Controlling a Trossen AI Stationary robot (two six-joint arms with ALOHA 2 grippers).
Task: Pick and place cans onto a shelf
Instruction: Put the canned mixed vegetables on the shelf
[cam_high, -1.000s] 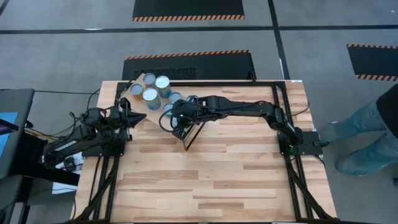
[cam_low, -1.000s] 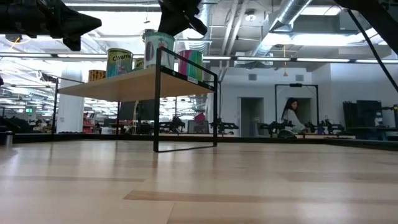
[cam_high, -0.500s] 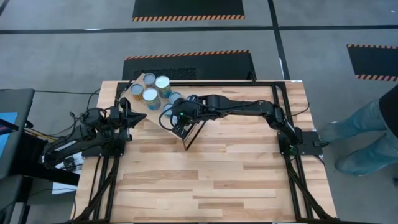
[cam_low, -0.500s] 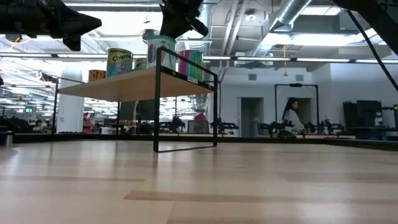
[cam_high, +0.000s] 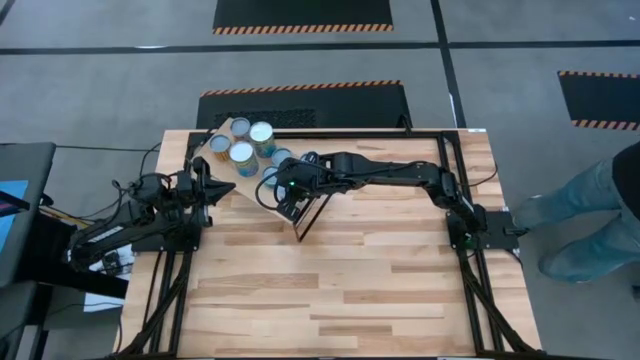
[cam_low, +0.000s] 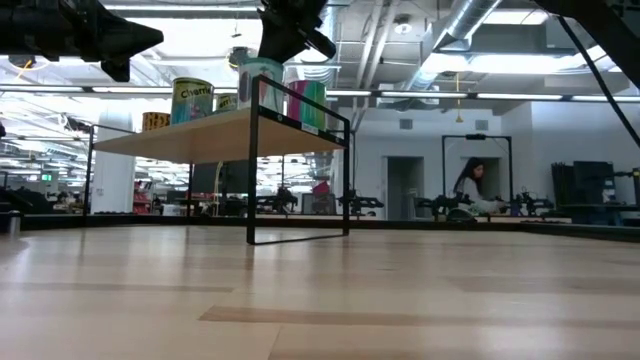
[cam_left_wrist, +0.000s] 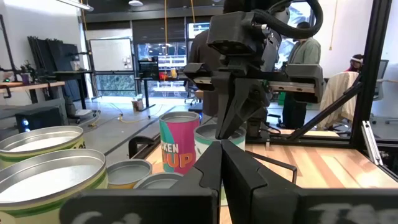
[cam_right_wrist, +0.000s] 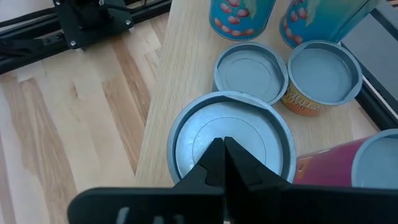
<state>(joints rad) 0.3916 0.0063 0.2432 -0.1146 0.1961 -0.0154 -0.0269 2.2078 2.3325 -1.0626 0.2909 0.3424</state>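
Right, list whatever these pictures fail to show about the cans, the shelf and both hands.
- High view: the right hand and its arm cover part of the shelf, so the cans cannot be fully counted.
- Low view: the shelf edge hides the cans' bases.
- Right wrist view: the shut fingers cover the lid's centre; contact cannot be told.
- Left wrist view: the left hand blocks the cans behind it; near tins are cut off at the edge.

Both arms are built of matte black jointed links, the left arm (cam_high: 130, 225) and the right arm (cam_high: 400, 178) alike. Black cables are looped along them. Each ends in two dark, wedge-shaped fingers (cam_right_wrist: 214, 163) under a blocky black housing.
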